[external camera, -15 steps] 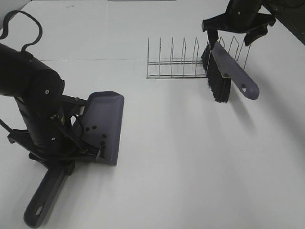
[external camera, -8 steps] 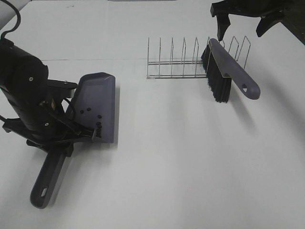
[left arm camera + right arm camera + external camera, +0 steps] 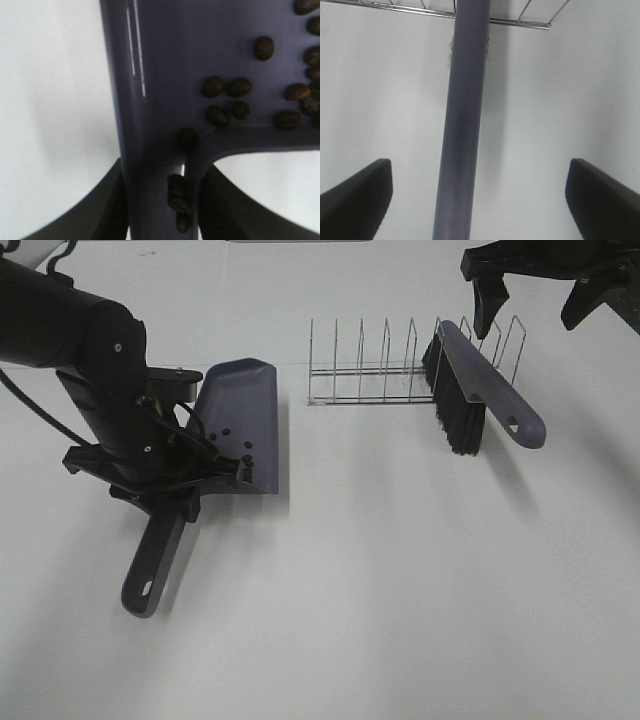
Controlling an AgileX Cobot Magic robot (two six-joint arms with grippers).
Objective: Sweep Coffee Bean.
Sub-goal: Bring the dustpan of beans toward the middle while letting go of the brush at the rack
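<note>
My left gripper [image 3: 192,483] is shut on the neck of the grey dustpan [image 3: 240,410], whose handle [image 3: 150,565] points toward the table's front. Several coffee beans [image 3: 226,433] lie inside the pan. The left wrist view shows the beans [image 3: 230,90] near the pan's back wall and in the handle groove, with my fingers [image 3: 107,210] on either side of the handle. The grey brush [image 3: 490,390] with black bristles leans on the wire rack [image 3: 385,370]. My right gripper [image 3: 540,285] is open and empty above the brush. Its handle [image 3: 462,125] lies between the spread fingers [image 3: 355,200].
The wire rack stands at the back middle of the white table [image 3: 400,570], and its bars show in the right wrist view [image 3: 520,22]. The table's far right edge runs close to the right gripper.
My left arm has carried the dustpan with the beans toward the back and right. My right gripper has moved up and right, away from the brush, which stayed put.
</note>
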